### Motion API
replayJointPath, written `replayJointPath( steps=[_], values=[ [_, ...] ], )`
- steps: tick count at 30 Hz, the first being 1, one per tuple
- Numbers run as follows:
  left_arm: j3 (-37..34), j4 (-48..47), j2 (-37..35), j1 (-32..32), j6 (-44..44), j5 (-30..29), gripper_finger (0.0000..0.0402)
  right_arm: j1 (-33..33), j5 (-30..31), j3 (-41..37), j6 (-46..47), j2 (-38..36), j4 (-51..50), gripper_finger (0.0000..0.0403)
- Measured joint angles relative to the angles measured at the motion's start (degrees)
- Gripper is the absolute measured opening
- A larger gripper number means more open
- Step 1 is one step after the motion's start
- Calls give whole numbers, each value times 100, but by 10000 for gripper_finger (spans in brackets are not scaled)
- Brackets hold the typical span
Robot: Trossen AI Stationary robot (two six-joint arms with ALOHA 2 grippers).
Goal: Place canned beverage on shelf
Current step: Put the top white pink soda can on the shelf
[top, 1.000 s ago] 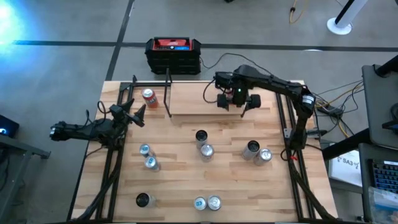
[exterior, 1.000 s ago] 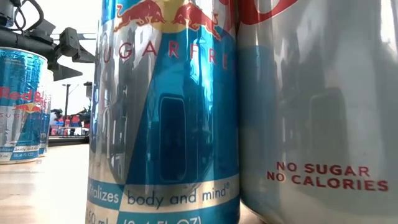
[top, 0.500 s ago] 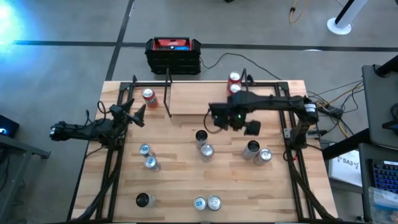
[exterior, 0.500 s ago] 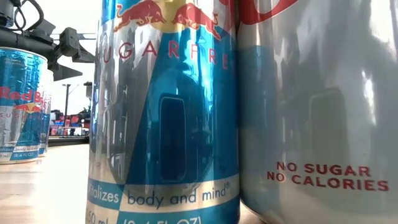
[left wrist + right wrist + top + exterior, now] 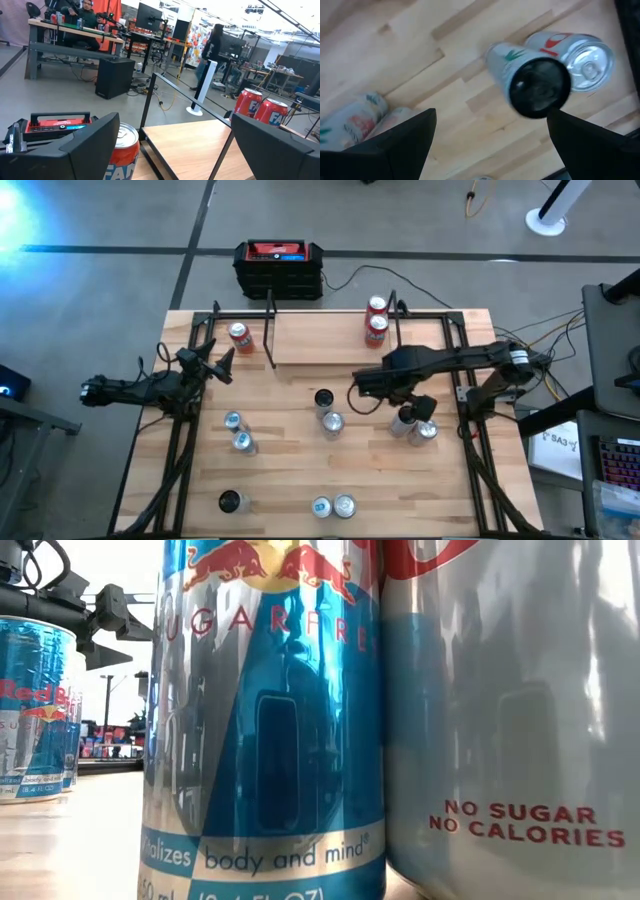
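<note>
A: High view: what is seen?

B: The right gripper (image 5: 408, 402) is held wide and empty just beside an upright can (image 5: 404, 419); the left gripper (image 5: 222, 366) is parked wide by the shelf (image 5: 320, 338).

A: Low view?

B: "SUGARFREE" and "NO SUGAR NO CALORIES" are read on two near cans.

A: Wrist views?

B: On the right, a dark-topped can (image 5: 532, 82) is framed between the fingers. On the left, red cans are seen on the shelf.
</note>
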Motion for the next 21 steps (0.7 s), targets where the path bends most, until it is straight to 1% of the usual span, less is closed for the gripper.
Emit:
replayJointPath(
  steps=[4,9,16,21],
  values=[
    [0,1,0,-1,0,0,368,169,-32,-420,259,-421,-3,364],
    [0,0,-1,0,2,0,368,324,-17,-869,326,-834,90,364],
    [0,0,1,1,2,0,368,323,23,-1335,110,-904,303,364],
    [0,0,0,0,2,0,368,324,20,-1591,-182,-906,725,364]
  ],
)
